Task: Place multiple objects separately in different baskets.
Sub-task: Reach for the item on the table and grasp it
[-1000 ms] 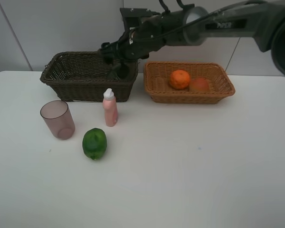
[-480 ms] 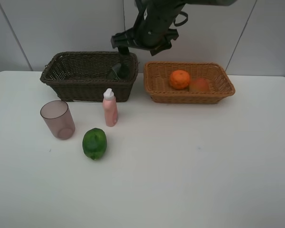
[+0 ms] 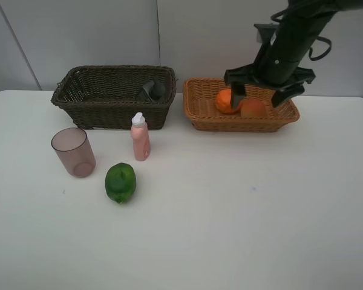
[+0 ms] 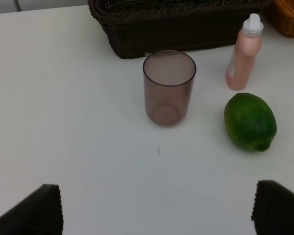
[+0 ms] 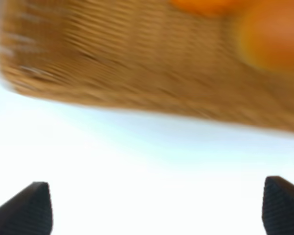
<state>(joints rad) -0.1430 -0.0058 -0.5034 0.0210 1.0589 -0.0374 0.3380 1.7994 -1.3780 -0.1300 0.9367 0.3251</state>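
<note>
Right fingers point(image 3: 235, 96) stand apart, seemingly empty, above the tan basket point(image 3: 198, 118) that collects fruit like the orange point(image 3: 228, 101). The left fingers point(image 4: 39, 210), also apart, face the cup point(image 4: 169, 88), bottle point(image 4: 245, 54) and lime point(image 4: 250, 121) ahead.

Bare table point(image 3: 242, 211) surrounds the cup point(image 3: 73, 151), pink bottle point(image 3: 140, 139) and lime point(image 3: 120, 182); the dark basket point(image 3: 103, 115) crowds the bottle's far side.
</note>
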